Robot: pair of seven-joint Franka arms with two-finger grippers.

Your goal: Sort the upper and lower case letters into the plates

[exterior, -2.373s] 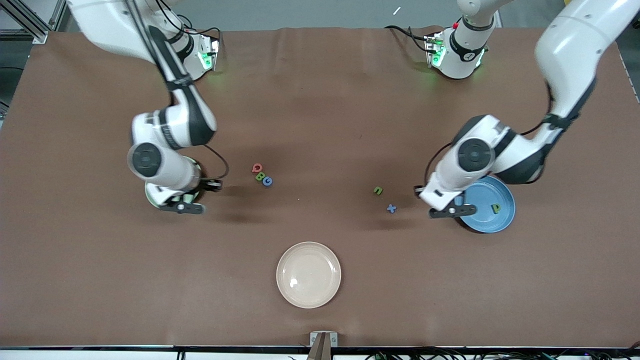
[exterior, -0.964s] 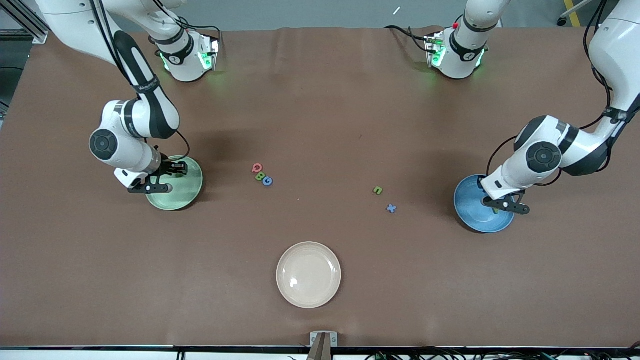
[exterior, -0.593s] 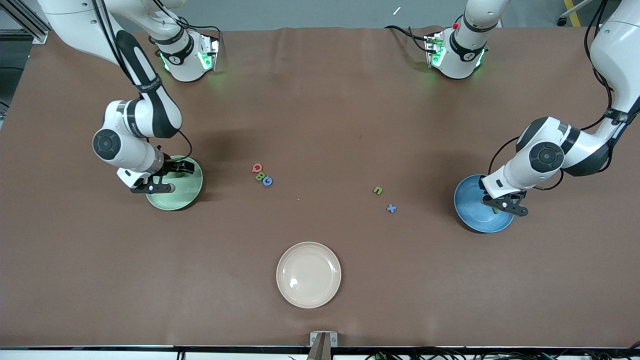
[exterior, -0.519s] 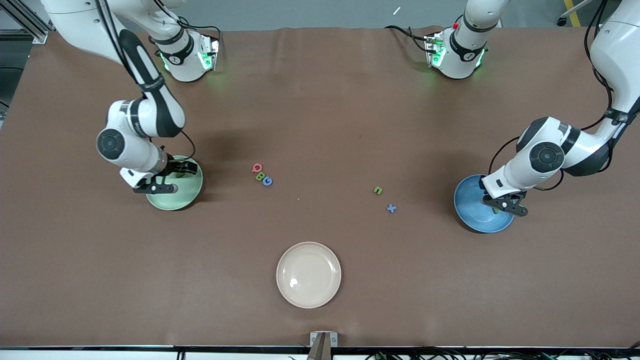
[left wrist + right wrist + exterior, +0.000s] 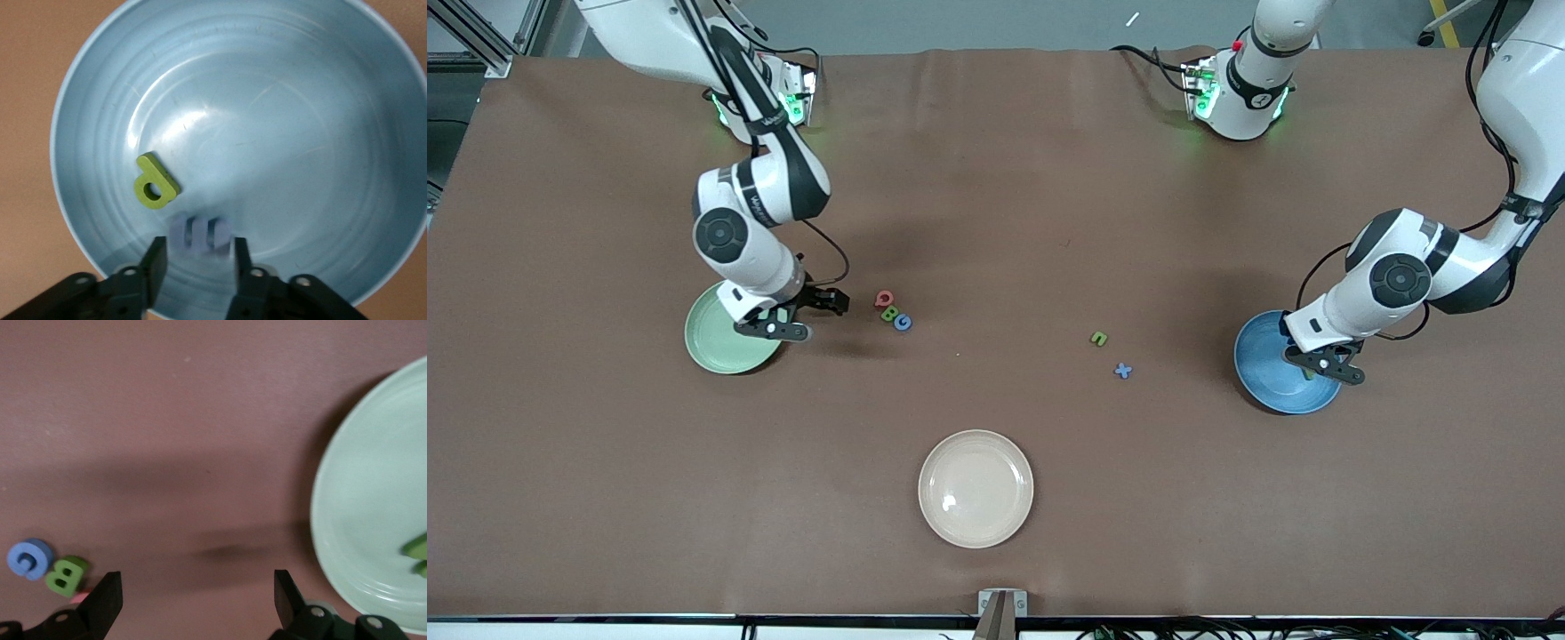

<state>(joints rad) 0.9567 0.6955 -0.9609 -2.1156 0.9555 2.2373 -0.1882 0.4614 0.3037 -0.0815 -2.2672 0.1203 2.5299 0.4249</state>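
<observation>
My left gripper [image 5: 1325, 365] hangs low over the blue plate [image 5: 1263, 373], fingers apart. In the left wrist view [image 5: 199, 263] a blurred blue E-like letter [image 5: 200, 235] is just off its fingertips, free of them, next to a green p [image 5: 156, 181] in the plate [image 5: 300, 133]. My right gripper [image 5: 806, 317] is wide open and empty over bare table between the light green plate [image 5: 711, 347] and the red Q [image 5: 884, 299], green B [image 5: 888, 313] and blue G [image 5: 903, 322]. A green letter [image 5: 419, 550] lies in the green plate [image 5: 360, 520]. A green n [image 5: 1099, 339] and blue x [image 5: 1123, 371] lie mid-table.
A cream-white plate [image 5: 975, 488] stands nearest the front camera, in the middle. The right wrist view shows the G [image 5: 28, 558] and B [image 5: 65, 575] beside one finger. Both arm bases stand along the table's farthest edge.
My right gripper has left the green plate and moved toward the Q, B and G. My left gripper has stayed over the blue plate.
</observation>
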